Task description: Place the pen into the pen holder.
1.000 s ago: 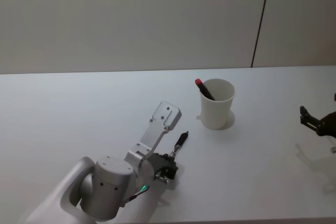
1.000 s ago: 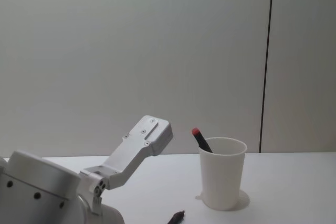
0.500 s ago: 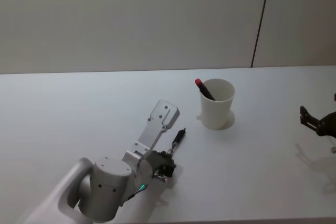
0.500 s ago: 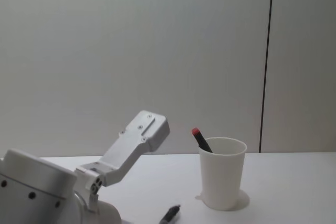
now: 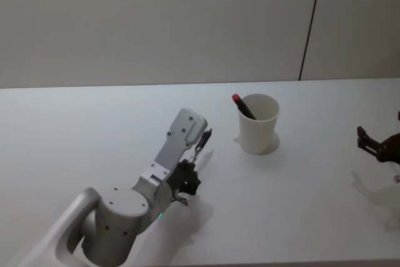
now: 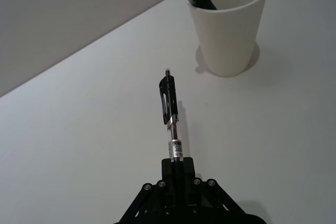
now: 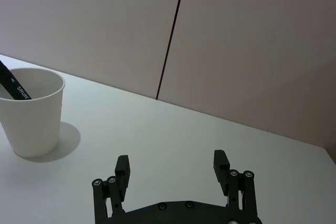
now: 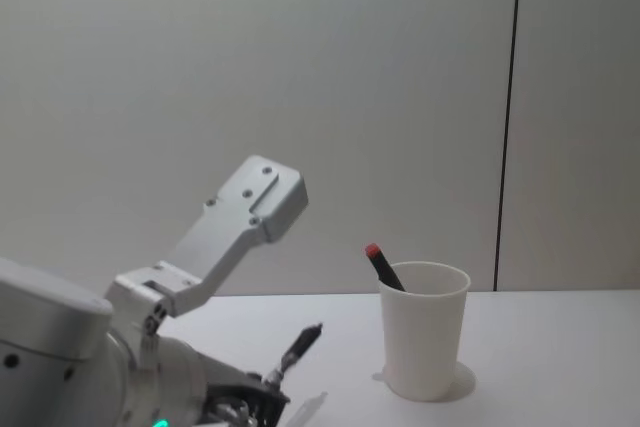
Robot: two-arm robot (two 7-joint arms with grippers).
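left tool (image 6: 177, 163): clenched on the pen's writing end, low over the worktop (image 5: 75, 129), left of the cup
pen (image 6: 169, 109): black, clip end out front, tilted up and aimed toward the cup; looks lifted clear of the worktop, with its shadow beside it
cup (image 5: 256, 136): white paper, upright, apart from the pen tip; already holds a red-capped marker (image 5: 240, 104) leaning on the rim
right tool (image 7: 173, 169): fingers spread, grasping nothing, parked near the worktop's right edge, well apart from the cup
done: pick-up looks complete
left: carry the pen over the rim, stand it more upright, release it inside; not yet done, the pen is outside the cup
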